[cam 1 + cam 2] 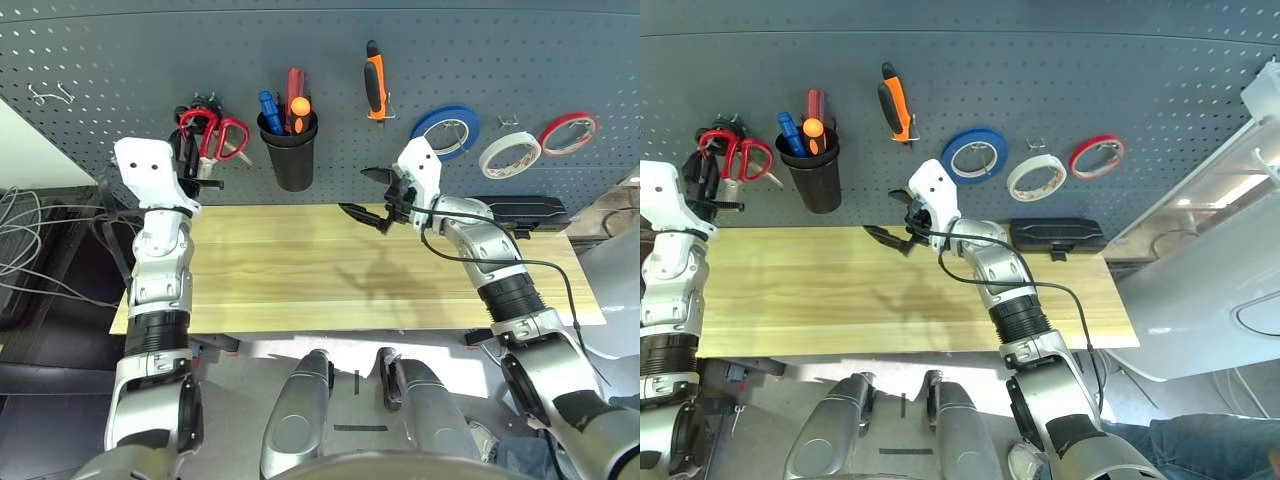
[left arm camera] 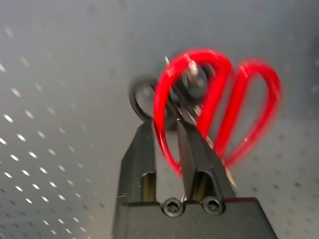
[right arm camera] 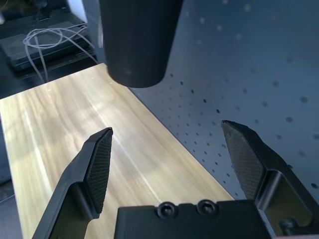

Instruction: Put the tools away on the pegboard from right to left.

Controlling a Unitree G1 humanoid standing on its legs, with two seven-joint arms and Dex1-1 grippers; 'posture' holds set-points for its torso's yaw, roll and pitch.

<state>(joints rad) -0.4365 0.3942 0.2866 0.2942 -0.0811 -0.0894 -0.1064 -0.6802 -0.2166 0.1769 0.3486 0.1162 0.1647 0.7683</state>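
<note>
Left wrist view: showing left hand (image 2: 164,129) with fingers nearly together, straddling one red loop of the scissors (image 2: 214,99), already hanging at the pegboard's (image 1: 120,60) left end. Sitting straight ahead of that hand, loops up; release apparently starting. Hovering wide open and empty over the desk's (image 1: 300,280) back edge: right hand (image 1: 368,195).

Red-handled scissors (image 1: 222,134), screwdriver (image 1: 299,110), utility knife (image 1: 375,85), white tape roll (image 1: 510,154) hang on pegboard (image 1: 120,50).
</note>
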